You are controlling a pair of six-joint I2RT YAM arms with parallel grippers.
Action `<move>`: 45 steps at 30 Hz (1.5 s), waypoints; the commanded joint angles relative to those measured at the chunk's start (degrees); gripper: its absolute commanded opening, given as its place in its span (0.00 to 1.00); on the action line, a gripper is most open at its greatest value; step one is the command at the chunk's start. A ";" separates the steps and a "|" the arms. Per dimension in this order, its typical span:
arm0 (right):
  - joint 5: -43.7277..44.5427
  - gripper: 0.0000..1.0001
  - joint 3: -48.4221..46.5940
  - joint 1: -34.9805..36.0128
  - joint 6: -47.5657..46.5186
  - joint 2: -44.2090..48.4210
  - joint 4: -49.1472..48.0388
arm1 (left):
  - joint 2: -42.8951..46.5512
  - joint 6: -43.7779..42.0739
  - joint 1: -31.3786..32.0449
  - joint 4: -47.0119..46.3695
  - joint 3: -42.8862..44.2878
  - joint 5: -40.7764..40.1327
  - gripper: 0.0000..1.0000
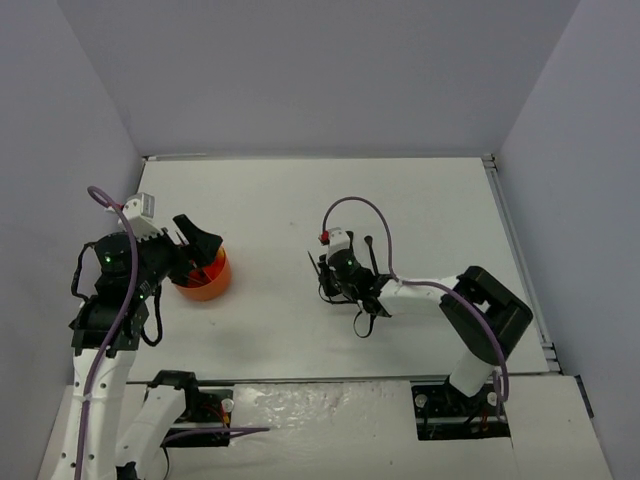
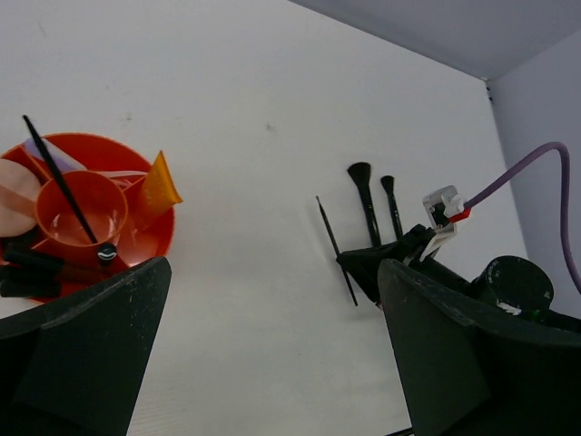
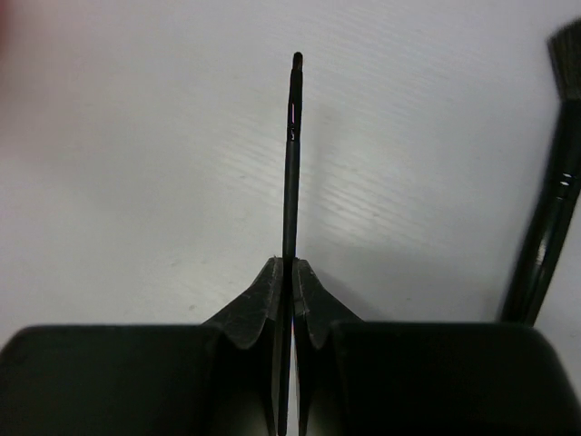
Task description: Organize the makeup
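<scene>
A thin black pencil (image 3: 292, 154) is held just above the white table, and my right gripper (image 3: 290, 268) is shut on its shaft, low near the table. From above, the right gripper (image 1: 330, 280) sits at mid-table with the pencil (image 1: 316, 266) sticking out to its left. Two black brushes (image 2: 365, 204) lie just beyond it; one brush (image 3: 547, 236) shows at the right edge of the right wrist view. The orange tub (image 2: 150, 245) holds an orange-white tube (image 2: 156, 186), a thin black brush (image 2: 59, 182) and a pale pink puff (image 2: 11, 195). My left gripper (image 2: 272, 300) hangs open beside the tub (image 1: 203, 282), holding nothing.
Grey walls close the table on the left, back and right. The right arm's purple cable (image 1: 375, 215) loops above the brushes. The table's right edge has a metal rail (image 1: 515, 250).
</scene>
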State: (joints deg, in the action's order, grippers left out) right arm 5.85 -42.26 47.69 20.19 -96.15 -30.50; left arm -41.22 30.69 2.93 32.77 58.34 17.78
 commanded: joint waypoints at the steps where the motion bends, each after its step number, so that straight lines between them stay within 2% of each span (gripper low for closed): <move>1: -8.84 0.00 3.05 3.06 -6.77 10.11 -18.21 | -1.81 7.64 2.20 -9.00 0.38 6.03 0.97; 5: -11.87 0.00 4.74 5.16 -8.41 14.89 -25.33 | -3.66 9.65 7.19 -12.24 -0.24 3.97 0.97; 11: -15.17 0.00 4.20 6.46 -8.11 17.67 -30.99 | -7.70 10.27 19.05 -15.73 -0.20 -4.35 0.96; 14: -15.97 0.00 3.65 6.92 -7.98 18.62 -31.91 | -9.26 10.42 22.52 -17.01 0.06 -7.15 0.92; 18: -16.47 0.00 3.50 7.24 -7.89 19.32 -32.50 | -11.53 10.53 25.90 -18.50 0.78 -8.97 0.81; 27: -16.59 0.00 4.68 7.33 -8.00 21.07 -33.86 | -16.27 11.01 31.05 -19.40 1.78 -14.59 0.52; 30: -16.39 0.00 5.00 7.33 -8.16 21.54 -33.99 | -17.10 11.24 32.09 -19.93 1.97 -15.34 0.33; 32: -16.29 0.00 5.19 7.33 -8.25 21.73 -33.77 | -17.72 11.31 32.70 -19.94 2.27 -15.62 0.15; 34: -16.11 0.02 5.42 7.33 -8.34 21.90 -33.94 | -18.15 11.22 33.07 -19.90 2.72 -15.88 0.03; 37: -15.27 0.08 5.89 7.33 -8.45 22.05 -33.97 | -18.48 11.11 33.51 -19.76 3.11 -16.06 0.00; 39: -14.84 0.18 6.10 7.33 -8.59 22.40 -33.76 | -18.47 10.97 33.79 -19.76 3.26 -16.27 0.00; 44: -12.95 0.69 5.85 7.25 -10.10 23.79 -30.47 | -17.89 9.37 33.89 -18.13 3.96 -18.57 0.00; 45: -12.31 0.76 5.90 7.19 -10.34 24.44 -29.67 | -17.70 8.53 33.86 -17.24 4.23 -19.97 0.00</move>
State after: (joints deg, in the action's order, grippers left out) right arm -9.18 -35.41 54.52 11.45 -75.85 -57.45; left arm -60.03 41.81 36.40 16.83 57.81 1.79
